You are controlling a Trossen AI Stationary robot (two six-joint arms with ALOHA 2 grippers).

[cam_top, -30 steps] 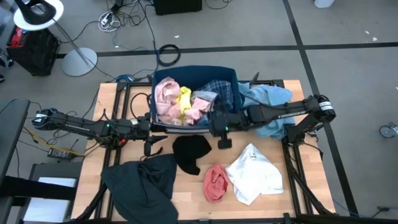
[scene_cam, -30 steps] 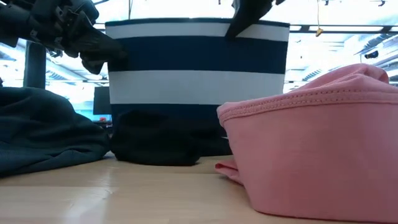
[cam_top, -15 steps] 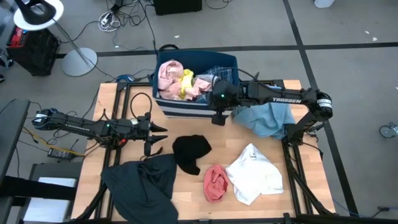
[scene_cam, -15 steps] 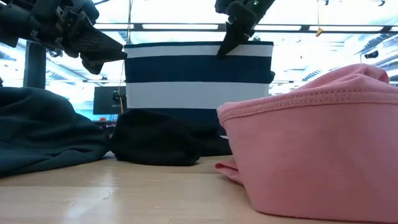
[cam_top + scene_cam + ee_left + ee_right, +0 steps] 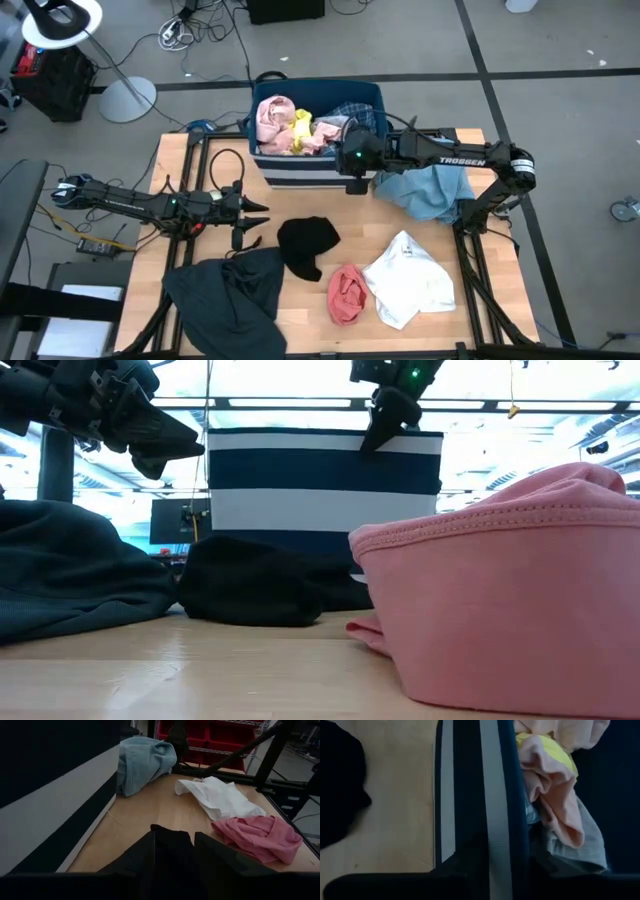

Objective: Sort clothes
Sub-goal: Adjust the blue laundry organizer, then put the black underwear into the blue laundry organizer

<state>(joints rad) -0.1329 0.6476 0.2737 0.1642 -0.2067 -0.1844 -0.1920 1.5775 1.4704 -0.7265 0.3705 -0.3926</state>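
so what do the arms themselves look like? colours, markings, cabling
Both arms are dark, near black, built of slim tubular links with chunkier joint housings. The right arm carries white TROSSEN lettering on its forearm and a green light near the wrist. The left arm shows small green and red lights, with a black cable looped beside it. Each ends in two dark fingers.

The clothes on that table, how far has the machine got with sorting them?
Partly done. Five pieces lie spread on the table: a dark green one, a black one, a pink one, a white one and a light blue one. The right gripper grips the wall of the striped bin. Pink, yellow and plaid pieces remain inside. The left gripper waits, empty.
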